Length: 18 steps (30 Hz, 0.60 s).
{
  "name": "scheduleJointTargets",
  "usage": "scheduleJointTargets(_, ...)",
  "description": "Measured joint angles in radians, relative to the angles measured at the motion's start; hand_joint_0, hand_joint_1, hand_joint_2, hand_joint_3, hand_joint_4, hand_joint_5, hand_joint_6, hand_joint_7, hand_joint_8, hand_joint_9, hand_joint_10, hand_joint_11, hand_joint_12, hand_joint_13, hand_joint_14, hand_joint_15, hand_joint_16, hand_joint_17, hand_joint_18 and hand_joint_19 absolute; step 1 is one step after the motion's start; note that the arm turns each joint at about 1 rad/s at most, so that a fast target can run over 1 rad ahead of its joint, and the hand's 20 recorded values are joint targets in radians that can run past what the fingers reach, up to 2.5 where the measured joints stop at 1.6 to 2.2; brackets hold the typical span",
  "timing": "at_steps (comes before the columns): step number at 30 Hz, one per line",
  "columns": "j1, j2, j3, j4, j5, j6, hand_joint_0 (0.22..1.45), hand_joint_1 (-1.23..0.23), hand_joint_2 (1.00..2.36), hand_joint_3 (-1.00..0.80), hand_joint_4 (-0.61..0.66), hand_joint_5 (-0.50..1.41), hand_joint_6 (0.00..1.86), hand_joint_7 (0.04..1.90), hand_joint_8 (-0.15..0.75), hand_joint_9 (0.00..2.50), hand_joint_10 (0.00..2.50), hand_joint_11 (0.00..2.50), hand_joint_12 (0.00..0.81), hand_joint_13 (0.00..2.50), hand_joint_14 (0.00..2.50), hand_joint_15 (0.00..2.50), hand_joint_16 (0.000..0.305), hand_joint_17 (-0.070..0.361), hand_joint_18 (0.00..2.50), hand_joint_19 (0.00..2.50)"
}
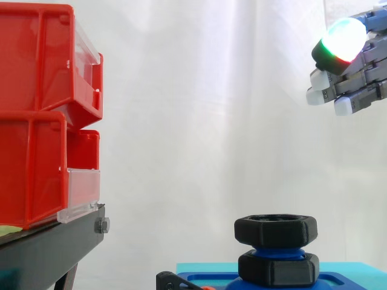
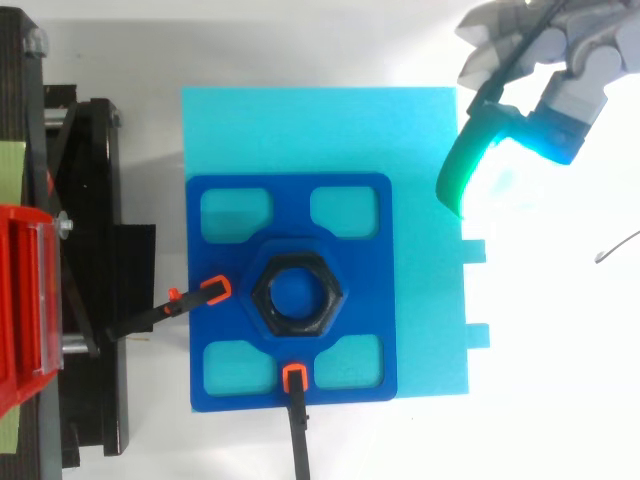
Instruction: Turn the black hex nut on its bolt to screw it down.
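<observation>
A: In the side view, where is the hand (image 1: 354, 84)?

B: High at the right edge, above the nut (image 1: 276, 231) and well apart from it. Its fingers point to the left, almost straight, and nothing is between them, so I call it open and empty. One pad (image 1: 343, 39) glows white, green and red.

A: And the nut?

B: It sits level at the top of a blue bolt (image 1: 275, 249). A bit of thread shows under it, then comes a second black hex piece (image 1: 278, 267) on the blue plate (image 1: 221, 279). I judge that this thread is the way the nut must go down, so the turning is not yet begun.

A: Why is so much holding around it?

B: See the top view. The plate (image 2: 290, 195) lies on a cyan board (image 2: 320, 130) on the white counter (image 2: 560, 400). One clamp (image 2: 215, 290) reaches onto it from the left, another clamp (image 2: 294, 377) from below. I think they stop the plate from turning together with the nut.

A: How does the nut (image 2: 335, 296) look from above?

B: Matte black, six clear flat sides, the blue bolt in its hole. The flats should give the pads good places to push. The hand (image 2: 575, 95) is near the board's upper right corner, not over the nut.

A: The red bins (image 1: 36, 109)?

B: At the left on their black stand (image 1: 48, 248), apart from the work.
</observation>
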Motion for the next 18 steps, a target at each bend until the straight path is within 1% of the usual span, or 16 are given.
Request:
scheduleJointTargets(11, 0.0, 0.0, 0.0, -0.002, 0.001, 0.0, 0.43, -0.49, 1.0, -0.5, 0.12, -0.25, 0.5, 0.66, 0.25, 0.18, 0.01, 0.25, 0.365, 0.0, 0.0, 0.02, 0.064, 0.145, 0.0, 0.27)
scheduleJointTargets(14, -0.001, 0.001, 0.0, -0.027, 0.002, 0.0, 0.43, -0.49, 1.0, -0.5, 0.12, -0.25, 0.5, 0.67, 0.249, 0.17, 0.01, 0.24, 0.365, 0.01, 0.0, 0.02, 0.064, 0.143, 0.0, 0.27)
scheduleJointTargets(18, -0.001, 0.001, 0.0, -0.078, 0.001, 0.001, 0.44, -0.49, 1.0, -0.5, 0.13, -0.25, 0.5, 0.67, 0.249, 0.18, 0.01, 0.23, 0.365, 0.01, 0.0, 0.02, 0.063, 0.142, 0.0, 0.29)
